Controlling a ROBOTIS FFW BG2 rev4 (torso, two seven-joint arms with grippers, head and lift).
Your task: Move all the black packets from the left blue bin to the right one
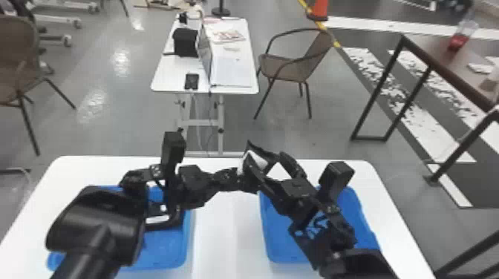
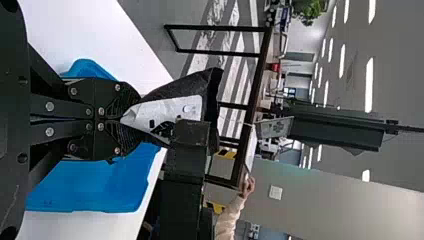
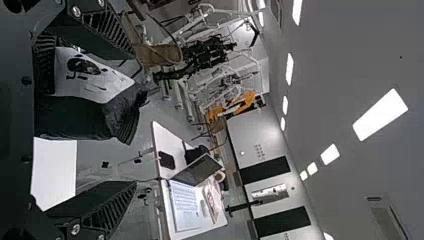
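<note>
Pinching a soft black packet with a white printed label (image 1: 255, 160), a black left gripper (image 1: 239, 179) holds its load near the centre of the head view, raised above a white rectangular table (image 1: 222, 230). The left wrist view shows its two flat fingers closed together on one end of the packet. Opposite, a black right gripper (image 1: 273, 167) spreads its fingers wide, the packet's free end in the gap between them. The right wrist view shows the packet beside one finger and well apart from the other; whether it touches the nearer one, the pictures cannot tell.

Below, a blue plastic bin (image 1: 163, 258) sits at lower left of the head view, partly hidden by the left arm, and a second blue plastic bin (image 1: 274, 241) at lower right, partly behind the right arm. At upper centre stands a white table with grey legs (image 1: 163, 83), bearing an open laptop (image 1: 205, 55) and a black phone (image 1: 191, 81), with a brown armchair (image 1: 286, 68) just beside it.
</note>
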